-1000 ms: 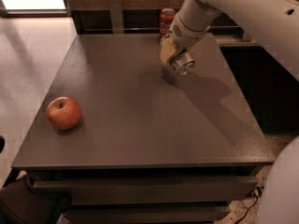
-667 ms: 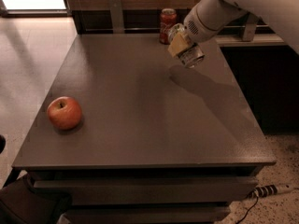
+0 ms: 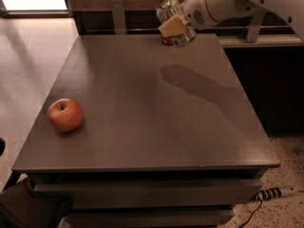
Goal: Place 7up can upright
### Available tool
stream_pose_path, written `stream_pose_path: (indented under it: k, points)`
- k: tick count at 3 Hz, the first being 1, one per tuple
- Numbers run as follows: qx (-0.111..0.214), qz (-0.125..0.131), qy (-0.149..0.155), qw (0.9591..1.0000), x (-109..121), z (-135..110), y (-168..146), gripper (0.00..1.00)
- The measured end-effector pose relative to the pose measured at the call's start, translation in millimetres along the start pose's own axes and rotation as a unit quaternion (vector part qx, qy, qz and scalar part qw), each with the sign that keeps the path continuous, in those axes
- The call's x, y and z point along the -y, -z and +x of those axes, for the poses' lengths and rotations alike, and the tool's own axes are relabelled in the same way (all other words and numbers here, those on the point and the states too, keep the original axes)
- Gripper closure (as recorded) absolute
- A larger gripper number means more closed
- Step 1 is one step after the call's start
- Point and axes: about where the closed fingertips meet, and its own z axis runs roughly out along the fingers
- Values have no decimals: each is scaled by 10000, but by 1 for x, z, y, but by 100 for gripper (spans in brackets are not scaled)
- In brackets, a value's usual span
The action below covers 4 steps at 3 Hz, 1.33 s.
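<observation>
The hand (image 3: 175, 25) is at the top of the frame, a little right of centre, at the end of a white arm (image 3: 223, 1) that reaches in from the upper right corner. It is clenched around the silvery can (image 3: 169, 7), which hangs in the air above the far edge of the bench (image 3: 142, 127) and does not touch it. The silvery can is tilted, not upright: one end points up and to the left of the hand, while the shiny metal end pokes out below and to the right of it. A tan finger pad (image 3: 172, 24) lies across the middle of the can and hides that part of it. Just below the hand, at the bench's far edge, a sliver of a red can (image 3: 166, 41) shows; most of it is hidden. The arm's shadow (image 3: 199, 87) falls on the dark grey bench top right of centre. An apple (image 3: 65, 114) sits on the bench near its left edge, well apart from the hand and the silvery can. A power strip (image 3: 278, 192) lies on the floor at the lower right.
</observation>
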Motion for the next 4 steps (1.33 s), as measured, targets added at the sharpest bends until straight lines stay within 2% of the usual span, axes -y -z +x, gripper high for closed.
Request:
stream_pose_path:
  k: [1, 2, 3, 4]
  points:
    - [843, -442, 523, 9941, -24, -12, -23, 100]
    - [1329, -695, 862, 9849, -41, -11, -35, 100]
    - [1413, -720, 984, 9824, -46, -12, -40, 100]
    - [1525, -720, 827, 9822, -46, -7, -47, 100]
